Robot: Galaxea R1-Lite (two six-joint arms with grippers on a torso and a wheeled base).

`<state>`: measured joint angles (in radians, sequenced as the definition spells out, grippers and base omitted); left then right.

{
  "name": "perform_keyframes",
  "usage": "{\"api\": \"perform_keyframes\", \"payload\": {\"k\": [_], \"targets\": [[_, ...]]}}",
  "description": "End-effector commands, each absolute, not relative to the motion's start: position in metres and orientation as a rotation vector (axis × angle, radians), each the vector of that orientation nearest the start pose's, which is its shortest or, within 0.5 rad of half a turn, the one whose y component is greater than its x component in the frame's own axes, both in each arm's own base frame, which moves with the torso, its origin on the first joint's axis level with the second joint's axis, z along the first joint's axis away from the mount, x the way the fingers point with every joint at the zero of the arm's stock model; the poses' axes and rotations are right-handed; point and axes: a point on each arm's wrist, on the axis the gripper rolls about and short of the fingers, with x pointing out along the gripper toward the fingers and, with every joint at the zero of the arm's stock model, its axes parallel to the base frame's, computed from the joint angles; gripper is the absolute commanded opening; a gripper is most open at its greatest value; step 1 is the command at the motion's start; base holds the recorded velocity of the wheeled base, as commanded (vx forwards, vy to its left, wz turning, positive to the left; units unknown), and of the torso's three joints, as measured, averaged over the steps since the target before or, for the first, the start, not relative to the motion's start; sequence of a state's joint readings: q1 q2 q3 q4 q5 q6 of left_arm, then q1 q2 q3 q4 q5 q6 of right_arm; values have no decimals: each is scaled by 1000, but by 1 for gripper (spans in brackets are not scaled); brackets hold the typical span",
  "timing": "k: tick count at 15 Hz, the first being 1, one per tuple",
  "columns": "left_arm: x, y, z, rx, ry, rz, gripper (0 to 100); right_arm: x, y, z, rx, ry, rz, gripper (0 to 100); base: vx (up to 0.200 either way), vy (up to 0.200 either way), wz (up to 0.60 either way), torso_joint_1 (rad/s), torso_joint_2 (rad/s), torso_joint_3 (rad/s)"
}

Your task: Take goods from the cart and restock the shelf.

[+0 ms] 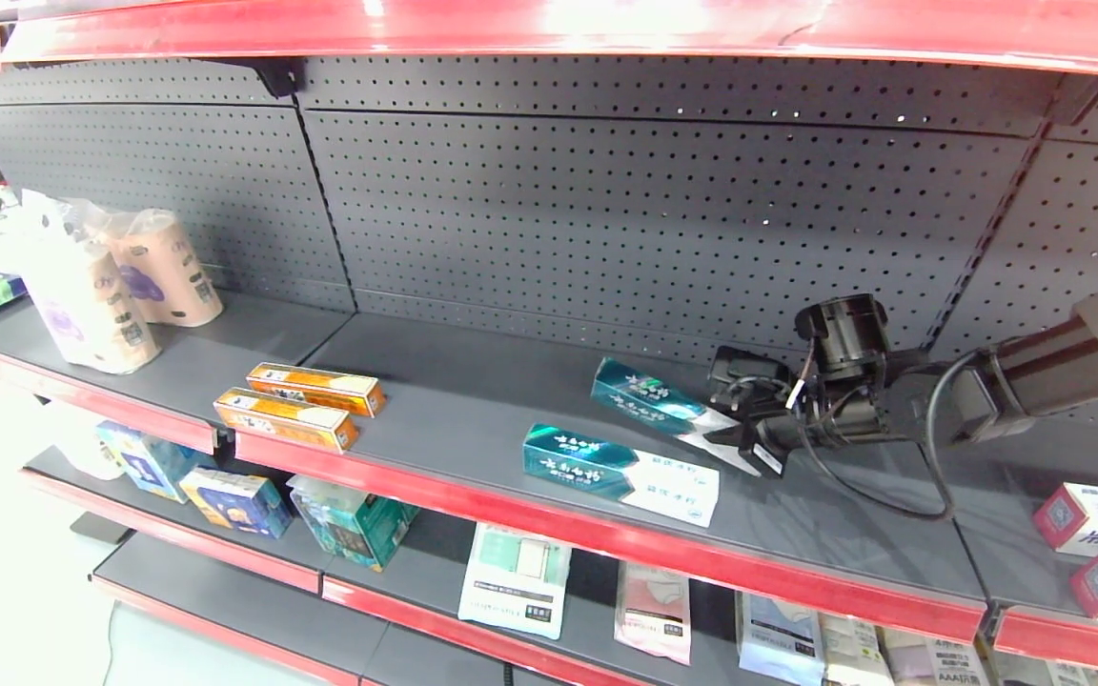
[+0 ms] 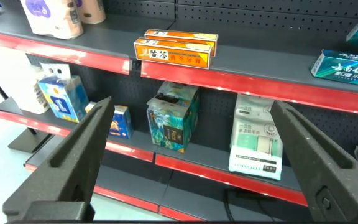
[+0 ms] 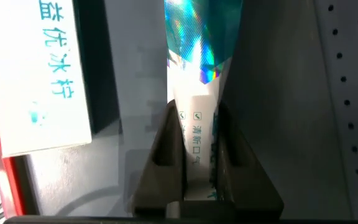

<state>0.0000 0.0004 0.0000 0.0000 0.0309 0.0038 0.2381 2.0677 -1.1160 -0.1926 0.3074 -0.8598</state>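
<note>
Right fingers (image 3: pixel 166 158) are clamped on the white end of a teal toothpaste box (image 3: pixel 201 56), one pad on each of its broad faces, and the rest of the box runs straight out from the tips over the grey shelf (image 1: pixel 473 391); whether its far end touches the deck I cannot tell. Just beside those fingers, on the side of the red front lip, a second toothpaste box (image 1: pixel 620 474) lies flat, apart from the held one. Well beyond the held box's far end, two orange boxes (image 1: pixel 301 405) lie side by side at the shelf front, and farther still stand wrapped tissue rolls (image 1: pixel 91 295). Behind the fingers, on the arm's side, pink-and-white boxes (image 1: pixel 1097 519) sit near the front edge. Left fingers (image 2: pixel 73 155) are spread wide with nothing between them; seen through their gap, a teal carton (image 2: pixel 173 118) and a white packet (image 2: pixel 257 140) rest on the tier below.
</note>
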Motion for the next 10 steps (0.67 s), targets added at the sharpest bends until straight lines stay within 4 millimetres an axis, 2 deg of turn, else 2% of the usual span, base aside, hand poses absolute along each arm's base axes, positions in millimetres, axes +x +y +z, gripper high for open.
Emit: {"api": "perform_keyframes", "payload": {"k": [1,3,4,10], "targets": [[-23,1,75,3,0,32,100,369,101,94,-775,494,821,0,0,0,0,0,0,0],[-23,1,75,3,0,31,100,369,102,92,-777,495,823,0,0,0,0,0,0,0],[-23,1,75,3,0,32,100,369,103,92,-779,497,824,100,0,0,0,0,0,0],[-23,1,75,3,0,32,100,370,102,91,-775,497,817,100,0,0,0,0,0,0]]}}
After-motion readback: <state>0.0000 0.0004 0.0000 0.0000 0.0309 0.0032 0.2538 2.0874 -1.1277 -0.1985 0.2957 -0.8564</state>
